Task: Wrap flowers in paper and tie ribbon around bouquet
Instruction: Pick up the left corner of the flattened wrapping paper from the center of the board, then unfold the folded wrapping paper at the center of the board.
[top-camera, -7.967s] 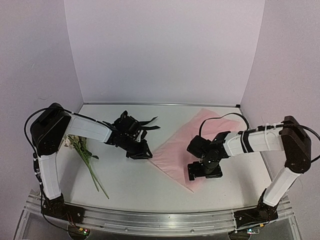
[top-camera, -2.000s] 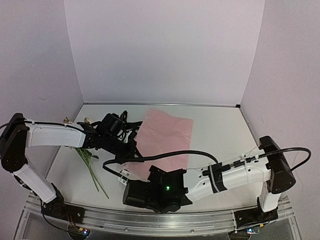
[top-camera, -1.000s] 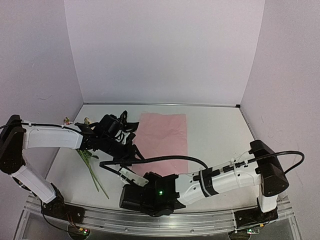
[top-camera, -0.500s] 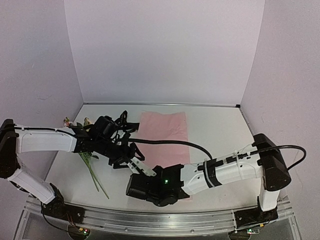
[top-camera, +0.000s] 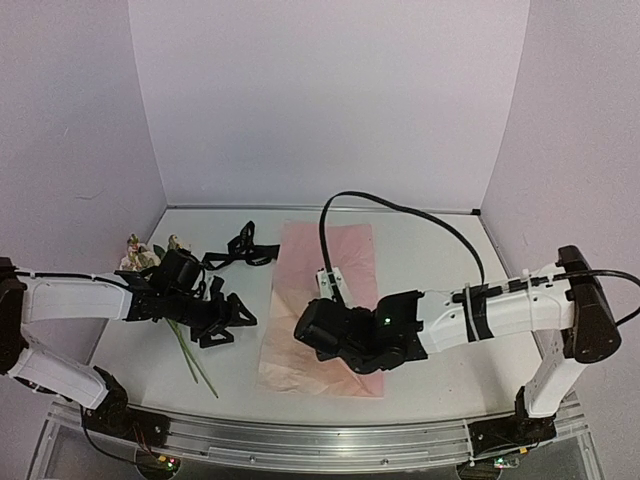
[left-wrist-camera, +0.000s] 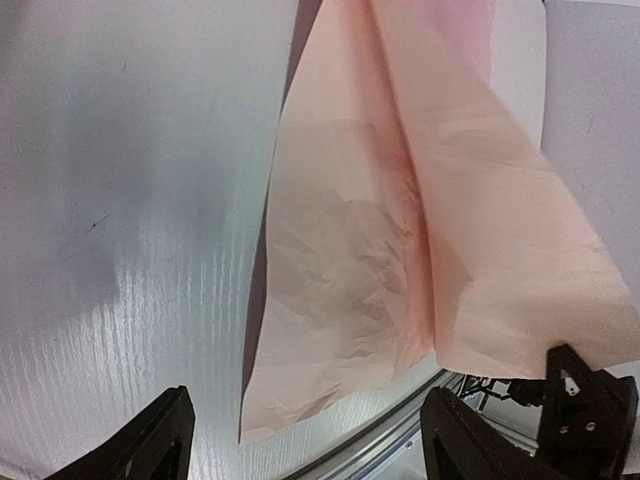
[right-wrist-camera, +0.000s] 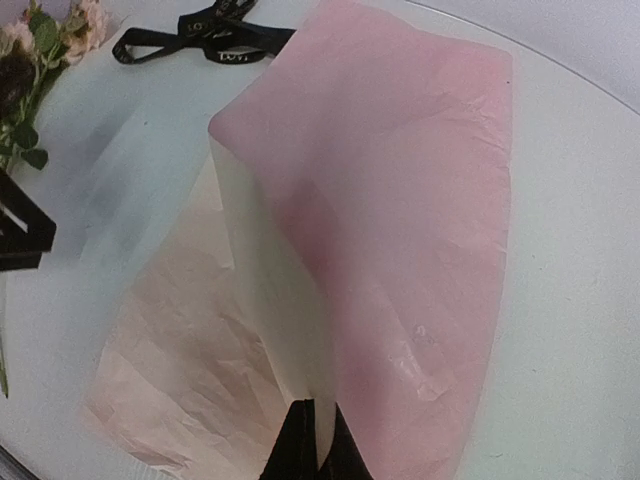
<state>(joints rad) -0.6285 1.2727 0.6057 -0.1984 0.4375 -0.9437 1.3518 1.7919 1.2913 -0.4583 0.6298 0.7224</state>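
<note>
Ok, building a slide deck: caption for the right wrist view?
Right end effector pinches a raised fold of pink paper; ribbon and flowers lie beyond.

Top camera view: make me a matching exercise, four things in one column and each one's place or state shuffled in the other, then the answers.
Column one
1. flowers
2. ribbon
3. paper
4. left gripper

Column two
A. open, holding nothing
B. pinched up into a fold by the right gripper
C. lying toward the back, just left of the pink sheet
D. lying far left, stems pointing toward the arm bases

Pairs: 1-D, 2-C, 3-B, 4-A
</note>
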